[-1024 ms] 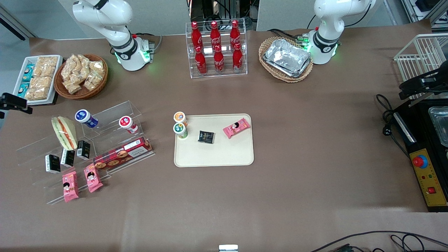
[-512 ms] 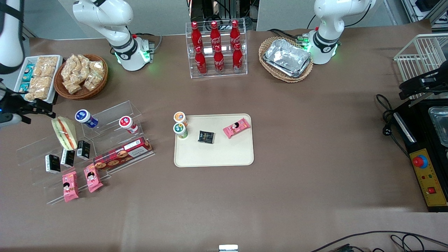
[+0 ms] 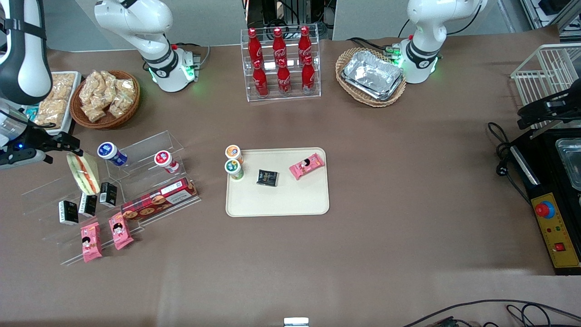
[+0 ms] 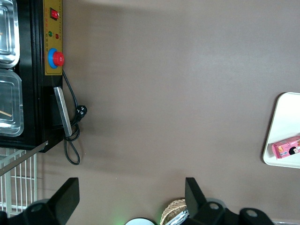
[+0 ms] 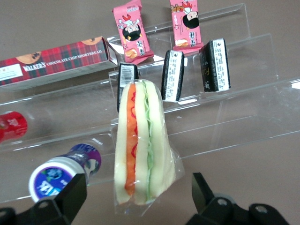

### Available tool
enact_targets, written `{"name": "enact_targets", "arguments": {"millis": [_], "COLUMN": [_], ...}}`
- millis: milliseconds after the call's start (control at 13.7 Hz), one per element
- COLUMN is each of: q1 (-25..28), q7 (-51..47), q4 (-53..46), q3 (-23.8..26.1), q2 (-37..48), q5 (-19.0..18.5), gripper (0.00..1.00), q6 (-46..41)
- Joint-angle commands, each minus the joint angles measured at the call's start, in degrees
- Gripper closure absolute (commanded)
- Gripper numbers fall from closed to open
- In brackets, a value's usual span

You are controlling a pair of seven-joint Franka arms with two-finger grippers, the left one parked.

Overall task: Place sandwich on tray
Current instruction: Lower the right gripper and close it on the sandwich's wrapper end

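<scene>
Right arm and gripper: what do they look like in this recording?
The right arm has glossy white rounded shells with black bands at the joints, and its base ring glows green. The gripper, near the sandwich, is black, with a small blue light on the grey wrist housing. Its fingers are matte black and blocky, standing apart.

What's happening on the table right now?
The right arm's claw is open and hovers at the sandwich, which sits on the clear acrylic shelf toward the working arm's end of the table. Nothing is gripped yet. The tray at mid-table already holds two small cups, a dark packet and a pink snack packet, with bare room nearer the front camera.
</scene>
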State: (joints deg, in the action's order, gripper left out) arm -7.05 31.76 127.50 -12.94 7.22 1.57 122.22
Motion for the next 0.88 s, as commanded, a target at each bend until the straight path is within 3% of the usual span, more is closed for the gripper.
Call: {"name": "enact_targets", "arguments": {"millis": [0, 512, 732, 805], "q1": [-0.33, -1.3, -1.21, -1.21], "q7": [1.55, 1.64, 1.55, 1.55], "q4": [4.95, 6.0, 6.8, 6.8], "q3": [-0.15, -0.15, -0.15, -0.15], "q2": [1.75, -1.68, -2.03, -2.21], "q5": [0.01, 0.01, 0.1, 0.1], "gripper": [0.0, 0.0, 0.07, 0.14], "q6": [5.04, 9.78, 11.2, 11.46]}}
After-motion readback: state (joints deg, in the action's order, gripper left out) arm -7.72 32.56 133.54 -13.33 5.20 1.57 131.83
